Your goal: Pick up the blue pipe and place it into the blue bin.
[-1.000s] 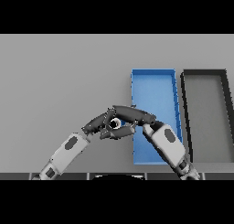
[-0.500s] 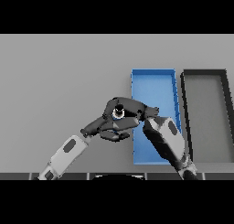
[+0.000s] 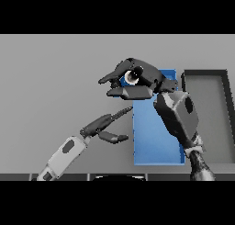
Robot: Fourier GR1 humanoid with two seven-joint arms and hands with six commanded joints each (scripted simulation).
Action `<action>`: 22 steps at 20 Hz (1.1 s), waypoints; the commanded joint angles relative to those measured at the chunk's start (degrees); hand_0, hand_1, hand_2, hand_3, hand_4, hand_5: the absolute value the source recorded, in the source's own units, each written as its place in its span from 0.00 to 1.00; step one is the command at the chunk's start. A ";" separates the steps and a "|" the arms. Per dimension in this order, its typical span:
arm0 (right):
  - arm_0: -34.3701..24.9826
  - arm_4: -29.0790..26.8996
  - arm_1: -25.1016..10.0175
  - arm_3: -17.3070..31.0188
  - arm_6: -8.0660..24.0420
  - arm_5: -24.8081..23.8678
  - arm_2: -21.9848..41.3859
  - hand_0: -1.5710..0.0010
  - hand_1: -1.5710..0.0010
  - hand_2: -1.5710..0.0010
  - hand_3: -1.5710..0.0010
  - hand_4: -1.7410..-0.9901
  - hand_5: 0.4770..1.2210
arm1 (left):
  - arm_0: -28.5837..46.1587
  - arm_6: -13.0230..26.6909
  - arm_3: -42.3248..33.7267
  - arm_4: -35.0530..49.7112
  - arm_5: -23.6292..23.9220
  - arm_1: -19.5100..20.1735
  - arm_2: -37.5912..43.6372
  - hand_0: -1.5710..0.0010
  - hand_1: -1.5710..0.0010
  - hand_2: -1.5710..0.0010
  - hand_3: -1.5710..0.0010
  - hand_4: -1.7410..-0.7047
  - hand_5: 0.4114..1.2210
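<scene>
Nearest: my left hand (image 3: 104, 127), fingers straight and relaxed, holding nothing, just left of the shallow rectangular blue bin (image 3: 156, 141) on the grey bench (image 3: 55, 72). Beyond it: my right hand (image 3: 137, 81), fingers curled round the short blue pipe (image 3: 130, 77), its open end facing me; hand and pipe sit over the bin's far left corner, clear of the bench. Right of the blue bin: a dark grey rectangular bin (image 3: 206, 109), just beside it.
</scene>
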 commanded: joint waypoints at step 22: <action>23.36 19.64 -8.89 20.82 7.39 -9.13 -7.34 0.00 0.00 0.00 0.31 0.21 1.00 | 1.33 2.12 -2.05 -1.68 1.42 1.60 -0.12 1.00 1.00 1.00 1.00 0.88 0.07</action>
